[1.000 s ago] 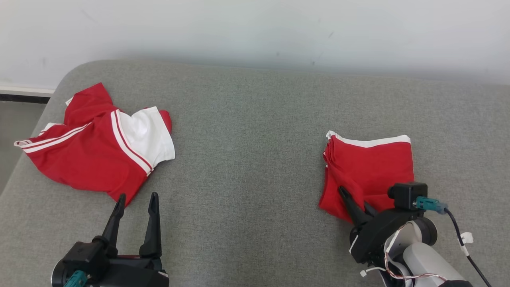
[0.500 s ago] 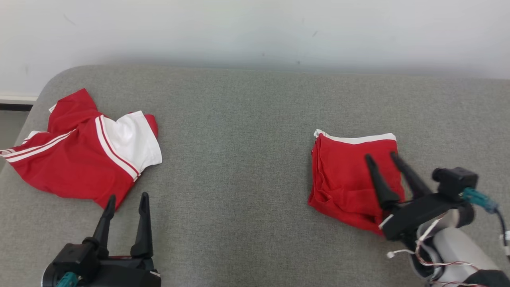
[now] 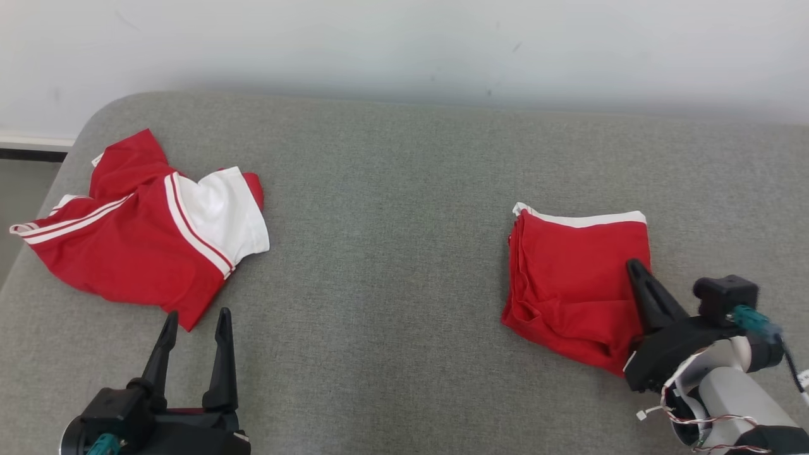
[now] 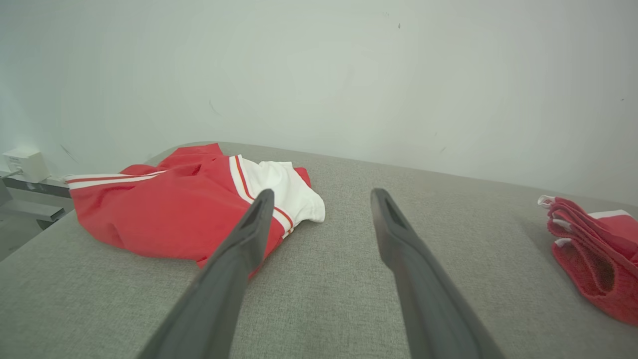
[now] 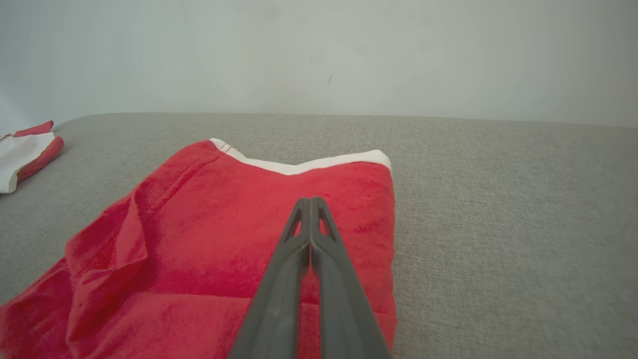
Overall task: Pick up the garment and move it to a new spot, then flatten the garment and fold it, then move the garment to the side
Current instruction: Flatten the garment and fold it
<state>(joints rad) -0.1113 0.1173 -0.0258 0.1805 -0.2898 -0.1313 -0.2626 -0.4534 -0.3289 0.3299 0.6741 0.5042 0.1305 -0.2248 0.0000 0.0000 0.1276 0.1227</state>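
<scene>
A folded red garment (image 3: 569, 272) with a white hem lies on the right of the grey padded surface (image 3: 392, 240); it also shows in the left wrist view (image 4: 598, 259). My right gripper (image 3: 632, 263) is shut with nothing between its fingers, its tips hovering over the near right part of that folded garment (image 5: 224, 239), as the right wrist view of the gripper (image 5: 310, 199) shows. A crumpled red and white garment (image 3: 126, 253) lies at the far left (image 4: 174, 209). My left gripper (image 3: 196, 313) stands open just in front of it, touching nothing (image 4: 323, 192).
A white wall (image 3: 404, 44) runs behind the padded surface. The surface's rounded left corner drops to a dark floor strip (image 3: 31, 155). A small white box (image 4: 25, 164) sits on a ledge beyond that corner. Bare grey padding lies between the two garments.
My right gripper left the folded garment's near corner, opened over it, and has now shut again empty, drawn back to the right. The head camera shifted slightly. The left gripper stayed open.
</scene>
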